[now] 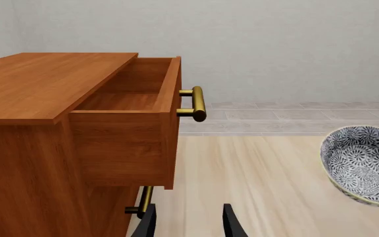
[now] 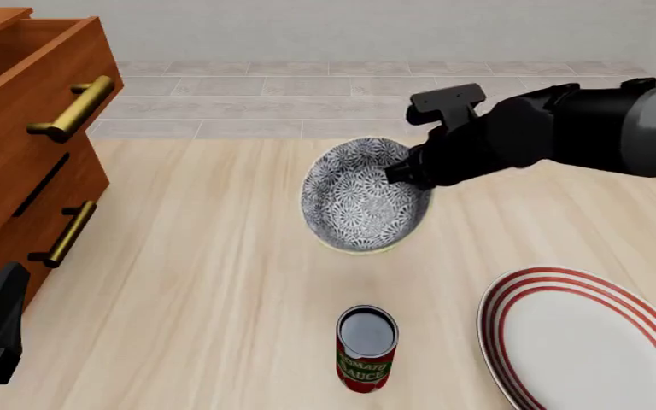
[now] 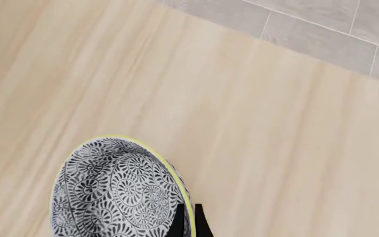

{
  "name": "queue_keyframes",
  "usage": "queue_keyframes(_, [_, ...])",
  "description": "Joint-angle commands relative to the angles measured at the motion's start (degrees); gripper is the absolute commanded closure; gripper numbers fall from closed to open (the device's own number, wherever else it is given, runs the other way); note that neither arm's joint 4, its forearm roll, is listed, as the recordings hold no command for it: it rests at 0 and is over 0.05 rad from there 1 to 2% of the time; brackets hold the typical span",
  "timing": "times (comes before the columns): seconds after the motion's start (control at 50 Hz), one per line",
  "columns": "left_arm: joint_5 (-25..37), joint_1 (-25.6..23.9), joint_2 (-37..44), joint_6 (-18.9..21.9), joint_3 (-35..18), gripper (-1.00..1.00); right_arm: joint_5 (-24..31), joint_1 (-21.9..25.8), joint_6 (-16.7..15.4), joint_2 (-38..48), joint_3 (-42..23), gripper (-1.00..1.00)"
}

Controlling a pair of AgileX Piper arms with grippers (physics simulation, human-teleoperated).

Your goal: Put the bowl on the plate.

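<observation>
Bowl rim pinched between right fingers, tilted; left fingers spread apart.

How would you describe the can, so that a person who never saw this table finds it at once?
Start at the wooden drawer cabinet on the table's left side, then look right along the near edge toward the red-ringed plate. The can stands upright just left of that plate, nearer the camera than the patterned bowl. It alone is a small cylinder with a red label.

Wooden dresser with open top drawer, brass handles; behind it grey tiled floor, pale wall.
</observation>
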Motion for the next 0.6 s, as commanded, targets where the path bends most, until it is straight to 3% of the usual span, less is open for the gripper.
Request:
queue_keyframes(0.02, [0.00,0.00,0.00,0.00,0.00,-1.00,0.69,-1.76,0.11,-5.20,2.46,1.00])
queue_keyframes(0.6, [0.00,0.00,0.00,0.00,0.00,-1.00,3.14,-9.41,2.09,-24.02,16.15,1.00])
